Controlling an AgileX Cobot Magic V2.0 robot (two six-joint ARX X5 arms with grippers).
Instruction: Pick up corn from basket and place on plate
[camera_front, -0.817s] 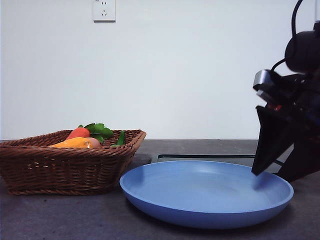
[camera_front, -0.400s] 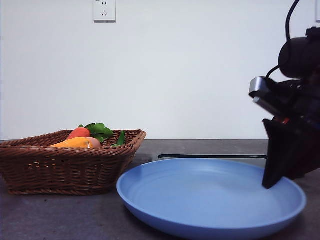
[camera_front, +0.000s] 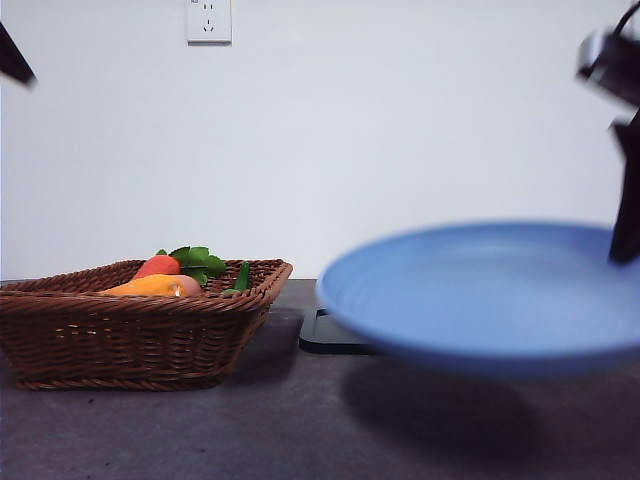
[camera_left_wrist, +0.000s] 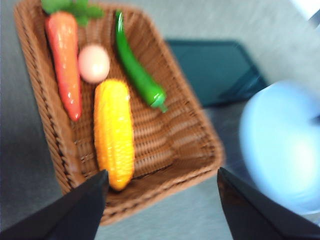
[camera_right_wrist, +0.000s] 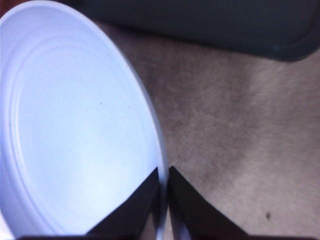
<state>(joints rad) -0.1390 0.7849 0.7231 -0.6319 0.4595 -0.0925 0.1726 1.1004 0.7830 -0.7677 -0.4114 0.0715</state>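
Blue plate (camera_front: 480, 300) pinched, lifted by right gripper (camera_right_wrist: 164, 187); left gripper (camera_left_wrist: 160, 200) jaws wide above basket (camera_left_wrist: 165, 150).

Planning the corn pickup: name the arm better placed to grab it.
Left. The left gripper hangs open above the basket, the corn just ahead; the right gripper is shut on the raised plate.

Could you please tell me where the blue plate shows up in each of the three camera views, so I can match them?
Front view: the plate is lifted off the table at the right, held at its rim by the right hand.
Left wrist view: a blurred pale blue disc beside the basket.
Right wrist view: it fills one side, its rim pinched in the right hand.
Shared landmark: the black tray, in all three views.
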